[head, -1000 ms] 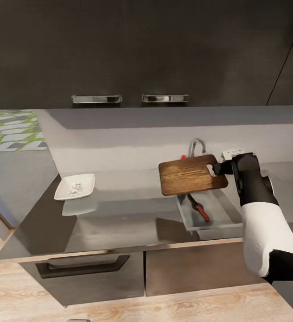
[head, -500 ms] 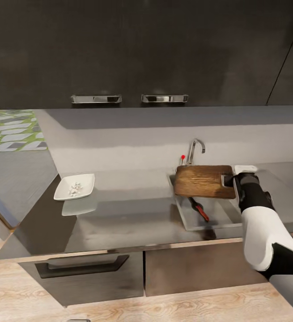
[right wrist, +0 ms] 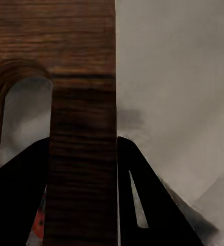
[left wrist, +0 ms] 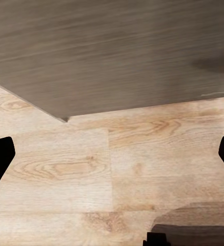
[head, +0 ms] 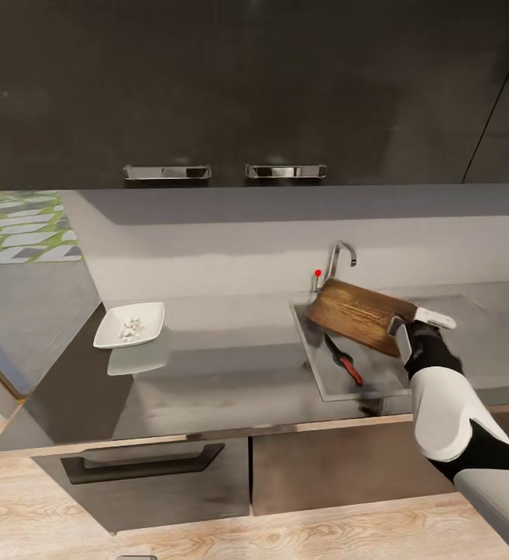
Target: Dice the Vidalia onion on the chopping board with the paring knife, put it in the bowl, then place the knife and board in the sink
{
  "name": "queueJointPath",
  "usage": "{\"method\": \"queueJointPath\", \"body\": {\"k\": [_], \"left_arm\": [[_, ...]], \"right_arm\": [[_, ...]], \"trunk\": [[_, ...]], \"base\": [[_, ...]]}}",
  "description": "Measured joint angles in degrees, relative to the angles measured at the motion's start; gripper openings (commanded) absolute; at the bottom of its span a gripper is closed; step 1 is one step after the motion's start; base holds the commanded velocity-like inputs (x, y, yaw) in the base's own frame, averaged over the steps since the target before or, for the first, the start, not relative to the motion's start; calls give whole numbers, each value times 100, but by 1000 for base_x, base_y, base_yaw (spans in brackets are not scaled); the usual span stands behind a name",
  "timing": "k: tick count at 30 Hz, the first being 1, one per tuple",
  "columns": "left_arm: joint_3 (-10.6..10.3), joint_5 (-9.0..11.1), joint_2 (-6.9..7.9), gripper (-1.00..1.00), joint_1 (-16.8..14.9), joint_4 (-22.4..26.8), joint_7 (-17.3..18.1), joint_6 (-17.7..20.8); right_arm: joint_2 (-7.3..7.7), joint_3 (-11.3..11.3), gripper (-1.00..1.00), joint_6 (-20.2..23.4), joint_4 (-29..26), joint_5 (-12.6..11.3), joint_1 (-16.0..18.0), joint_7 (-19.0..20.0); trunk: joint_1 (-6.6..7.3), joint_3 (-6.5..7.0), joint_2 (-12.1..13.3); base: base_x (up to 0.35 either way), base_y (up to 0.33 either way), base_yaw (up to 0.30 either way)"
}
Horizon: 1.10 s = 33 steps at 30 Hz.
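Note:
The dark brown chopping board (head: 359, 313) hangs tilted over the sink (head: 320, 383), its far corner near the tap (head: 339, 260). My right gripper (head: 403, 333) is shut on the board's edge by the slot hole. In the right wrist view the board's edge (right wrist: 83, 128) runs between the gripper's two dark fingers (right wrist: 140, 189). The red-handled paring knife (head: 346, 362) lies in the basin under the board. The white bowl (head: 130, 325) holds diced onion (head: 132, 327) at the left of the countertop (head: 223, 365). My left gripper (left wrist: 113, 156) is open over the wooden floor.
Dark wall cabinets with steel handles (head: 285, 170) hang above the counter. The flat drainboard (head: 487, 342) lies right of the basin. A dark cabinet front (left wrist: 112, 51) and the pale wooden floor (left wrist: 117, 169) appear in the left wrist view.
My right arm has carried the board rightward and down; it went from flat and high to tilted over the basin, above the knife. Bowl and knife have stayed put.

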State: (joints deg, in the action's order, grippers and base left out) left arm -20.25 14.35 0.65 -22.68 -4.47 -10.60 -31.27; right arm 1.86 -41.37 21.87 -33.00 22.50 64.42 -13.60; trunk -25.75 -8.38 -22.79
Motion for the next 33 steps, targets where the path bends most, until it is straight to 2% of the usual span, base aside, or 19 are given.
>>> {"method": "queueJointPath", "body": {"k": [3, 6, 9, 14, 16, 19, 21, 24, 25, 26, 31, 33], "left_arm": [[0, 0, 0, 100, 0, 0, -1, 0], [0, 0, 0, 100, 0, 0, -1, 0], [0, 0, 0, 100, 0, 0, -1, 0], [0, 1, 0, 100, 1, 0, -1, 0], [0, 1, 0, 100, 1, 1, -1, 1], [0, -4, -4, 100, 2, 2, -1, 1], [-1, -2, -23, 100, 1, 1, -4, 1], [-1, -1, -77, 100, 2, 2, -8, 1], [0, 0, -82, 100, 1, 1, -8, 2], [-2, 0, -98, 100, 2, 2, -8, 2], [0, 1, -123, 100, 3, 7, -4, 7], [1, 2, -127, 100, 3, 7, -4, 7]], "right_arm": [[-277, 24, -100, -15, 27, -613, -1, -484], [-558, 23, -100, -35, 24, -990, -2, -1194], [-808, 20, -100, -149, 23, -1429, -1, -1599], [-988, 13, -100, -571, 73, -1854, 0, -2259], [-1034, 16, -100, -669, 95, -1902, 1, -2439], [-1090, 9, -100, -979, 110, -1951, 1, -3063], [-1178, 1, -100, -1163, 114, -2064, 1, -3502], [-1177, 0, -100, -1375, 54, -2169, 1, -4166], [-1180, 6, -100, -1408, 52, -2223, 4, -4251], [-1178, 2, -100, -1521, 27, -2223, 8, -4625], [-1181, 8, -100, -1891, 21, -2267, 11, -5118], [-1183, 13, -100, -1940, 27, -2300, 11, -5183]], "trunk": [[0, 0, 0], [0, 0, 0], [0, 0, 0], [0, 0, 0], [0, 1, 0], [0, 0, -1], [0, 0, -1], [0, 0, 0], [0, 1, -1], [0, 0, 0], [0, 0, 0], [0, 1, 1]], "base": [[0, 0, 0], [0, 0, 0], [0, 0, 0], [0, 0, 0], [0, 0, 0], [0, 0, 0], [0, 0, 0], [0, 0, 0], [0, 0, 0], [0, 0, 0], [0, -134, 0], [0, -282, 0]]}}
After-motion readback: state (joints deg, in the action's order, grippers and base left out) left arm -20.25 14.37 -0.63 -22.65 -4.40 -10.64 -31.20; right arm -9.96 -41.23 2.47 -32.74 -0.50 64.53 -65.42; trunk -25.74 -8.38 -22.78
